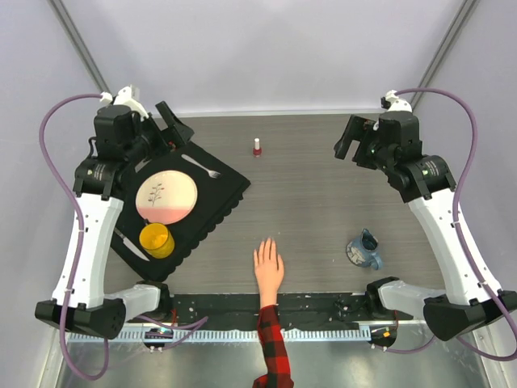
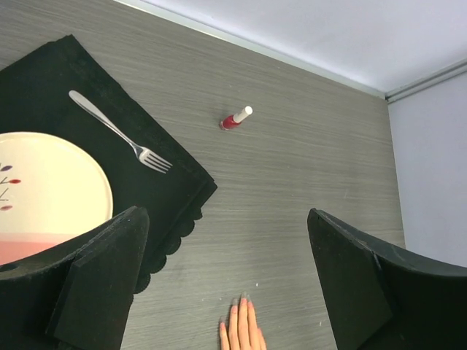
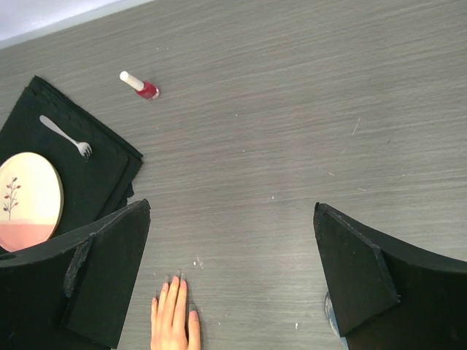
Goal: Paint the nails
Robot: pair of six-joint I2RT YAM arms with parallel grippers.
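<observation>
Beyond the hand [image 1: 268,267], well apart, the polish bottle [image 1: 257,147] is standing capped on the worktop [image 1: 323,202]. We're judging painting not started: the nails [image 1: 266,244] are looking bare, though tiny. Left end effector [image 2: 226,240] and right end effector [image 3: 232,219] are hanging spread wide, gripping nothing.

A grey wood-grain table [image 1: 323,202] sits inside pale lilac-white walls [image 1: 266,48], evenly lit, with soft shadows. Two slanted metal struts [image 1: 77,42] run up the back corners.

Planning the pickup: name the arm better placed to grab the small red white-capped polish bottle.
Left, marginally. The small red white-capped polish bottle sits centred ahead of the open left gripper in its wrist view, but off-centre for the right gripper.
</observation>
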